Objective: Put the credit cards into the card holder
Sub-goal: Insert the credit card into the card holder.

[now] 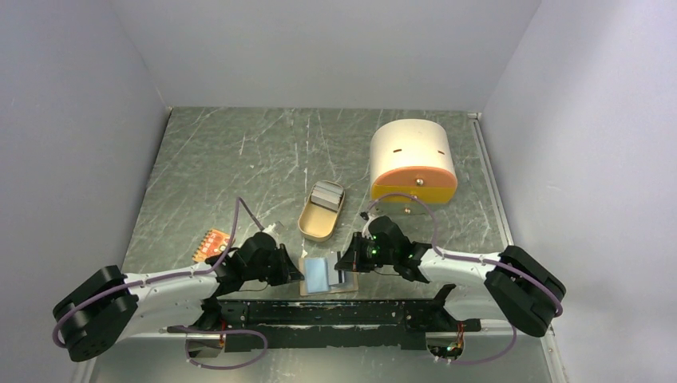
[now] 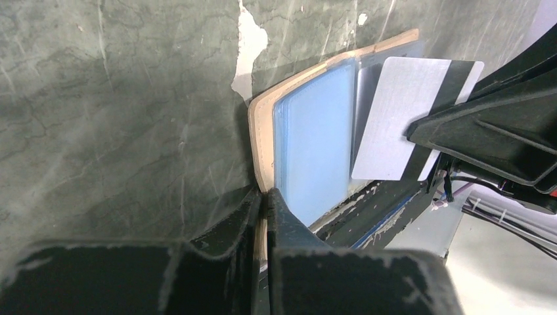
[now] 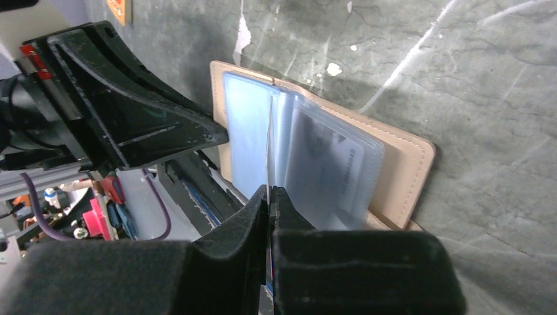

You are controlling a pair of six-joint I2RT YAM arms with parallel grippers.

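Note:
The beige card holder (image 2: 263, 131) lies open on the table between both grippers, its clear sleeves fanned up. A light blue stack of sleeves sits on its left half. My left gripper (image 2: 265, 191) is shut on the holder's beige cover edge. My right gripper (image 3: 269, 189) is shut on a whitish-grey credit card (image 2: 394, 118) with a dark stripe. It holds that card on edge over the sleeves near the holder's (image 3: 407, 170) spine. In the right wrist view this card (image 3: 268, 144) shows only as a thin line.
An oval tan tin (image 1: 322, 210) lies just beyond the holder (image 1: 323, 275). A cream box with an orange front (image 1: 413, 159) stands at the back right. An orange-red dotted piece (image 1: 211, 243) lies to the left. The black arm rail (image 1: 335, 315) runs along the near edge.

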